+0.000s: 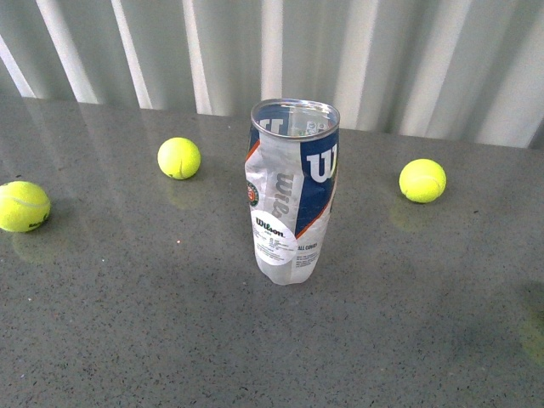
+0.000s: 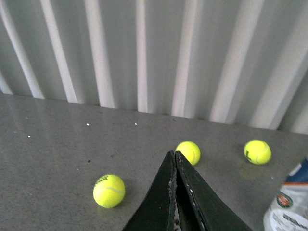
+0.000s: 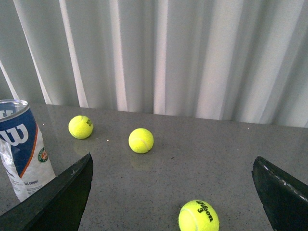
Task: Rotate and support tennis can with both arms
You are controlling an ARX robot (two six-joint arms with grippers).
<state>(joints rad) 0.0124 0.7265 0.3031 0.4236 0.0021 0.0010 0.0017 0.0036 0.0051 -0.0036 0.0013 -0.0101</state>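
Front view: clear plastic tennis can (image 1: pixel 293 191) with navy-white-orange Wilson label stands upright on the grey speckled table (image 1: pixel 127 323), long axis vertical, open metal-rimmed mouth up, white W and round white sticker toward camera. Empty, walls crumpled. No arm in this view, nothing touching can. Yellow-green tennis ball (image 1: pixel 23 206) far left of can, second ball (image 1: pixel 179 158) left and behind can, third ball (image 1: pixel 422 180) right of can, all well apart from it. Pleated white curtain (image 1: pixel 272 51) behind table, past can. Left wrist view: left pincer (image 2: pixel 175 156) black fingers pressed together, holding nothing; can (image 2: pixel 288 204) off to one side. Right wrist view: right pincer (image 3: pixel 173 178) spread wide, empty; can (image 3: pixel 21 147) just beside one finger (image 3: pixel 62 197), contact unclear.
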